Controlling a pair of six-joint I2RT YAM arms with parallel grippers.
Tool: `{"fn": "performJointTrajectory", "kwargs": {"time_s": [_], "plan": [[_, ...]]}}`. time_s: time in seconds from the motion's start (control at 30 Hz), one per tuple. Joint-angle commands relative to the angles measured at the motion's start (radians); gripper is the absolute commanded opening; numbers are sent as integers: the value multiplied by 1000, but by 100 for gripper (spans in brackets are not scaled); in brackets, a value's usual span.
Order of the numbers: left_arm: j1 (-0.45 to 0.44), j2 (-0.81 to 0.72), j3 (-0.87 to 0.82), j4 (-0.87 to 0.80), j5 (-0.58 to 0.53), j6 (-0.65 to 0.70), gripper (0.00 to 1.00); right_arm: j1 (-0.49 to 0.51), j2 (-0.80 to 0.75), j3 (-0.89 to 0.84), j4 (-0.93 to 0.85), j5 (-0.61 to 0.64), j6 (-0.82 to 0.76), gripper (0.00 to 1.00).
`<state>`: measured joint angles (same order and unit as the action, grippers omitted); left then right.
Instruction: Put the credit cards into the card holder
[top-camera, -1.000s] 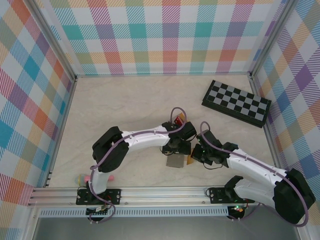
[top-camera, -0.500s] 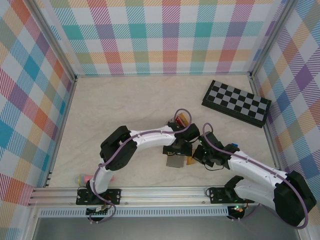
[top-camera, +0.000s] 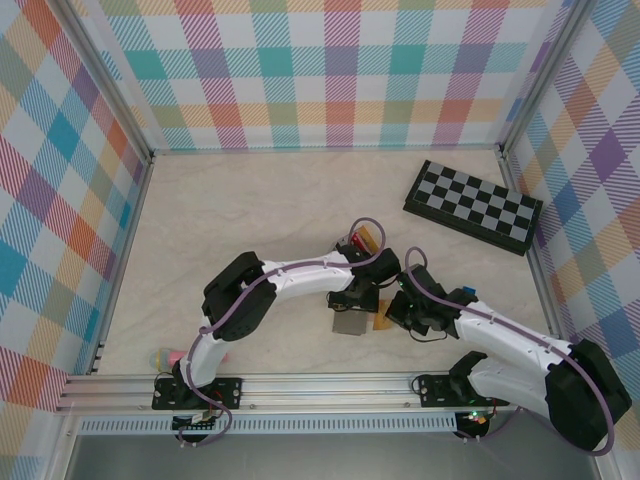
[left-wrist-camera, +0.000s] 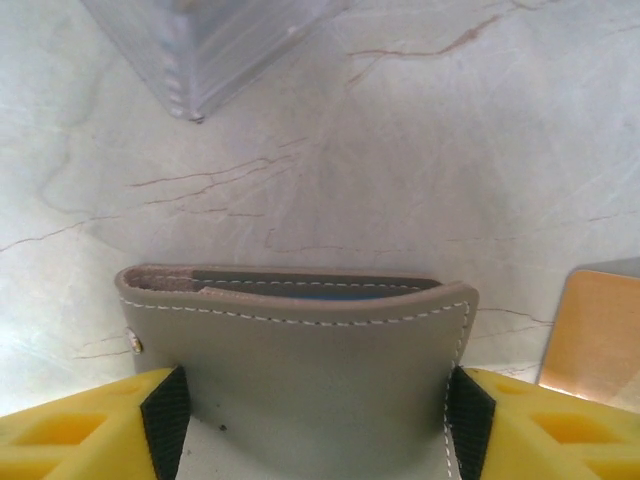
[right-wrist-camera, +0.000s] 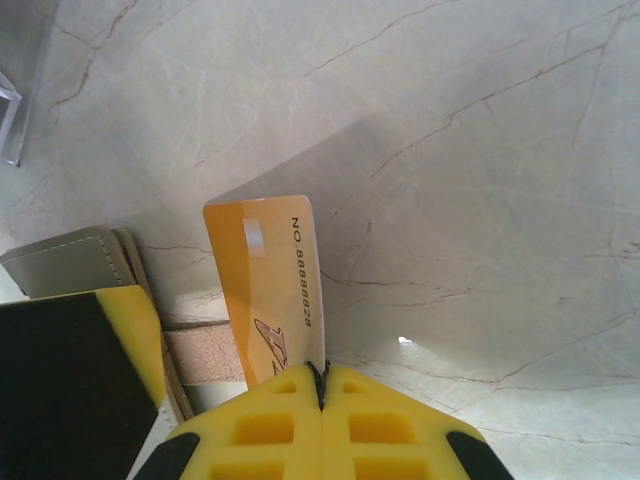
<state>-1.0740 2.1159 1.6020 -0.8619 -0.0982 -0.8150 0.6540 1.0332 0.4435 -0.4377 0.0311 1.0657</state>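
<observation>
The grey card holder (left-wrist-camera: 300, 380) is squeezed between my left gripper's (left-wrist-camera: 310, 425) black pads (left-wrist-camera: 165, 420) and bows open, with a blue edge inside its top slot. From above, the card holder (top-camera: 350, 323) lies below the left gripper (top-camera: 356, 300). My right gripper (right-wrist-camera: 322, 385) is shut on a yellow-tan credit card (right-wrist-camera: 265, 290) that stands on edge just right of the card holder (right-wrist-camera: 70, 260). In the top view this card (top-camera: 381, 322) sits beside the right gripper (top-camera: 393, 312). Red and tan cards (top-camera: 361, 238) show behind the left wrist.
A clear tray corner (left-wrist-camera: 200, 60) lies beyond the card holder. The black-and-grey chequered board (top-camera: 472, 205) sits at the back right. A small blue block (top-camera: 468, 295) is by the right forearm. A pink and green object (top-camera: 165, 357) lies at the front left.
The left arm has swung a little to the right, and the right forearm has shifted, uncovering the blue block. The left gripper has closed further; the right is still shut.
</observation>
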Motion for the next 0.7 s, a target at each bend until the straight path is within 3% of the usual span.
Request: {"fn": "performJointTrajectory", "kwargs": {"time_s": [0.0,0.07,0.27,0.67], "plan": [[-10,21,4,-37,-18,1,62,-7,19,-34,-56,35,15,0],[-10,6,6,-39,-20,3,59,-7,21,-34,-58,37,14,0],[-9,-88,-17,-38,-51,17,64,-8,29,-26,-67,46,13,0],[32,-261,-202,-18,-92,3,63,-9,47,-8,-81,50,9,0]]}}
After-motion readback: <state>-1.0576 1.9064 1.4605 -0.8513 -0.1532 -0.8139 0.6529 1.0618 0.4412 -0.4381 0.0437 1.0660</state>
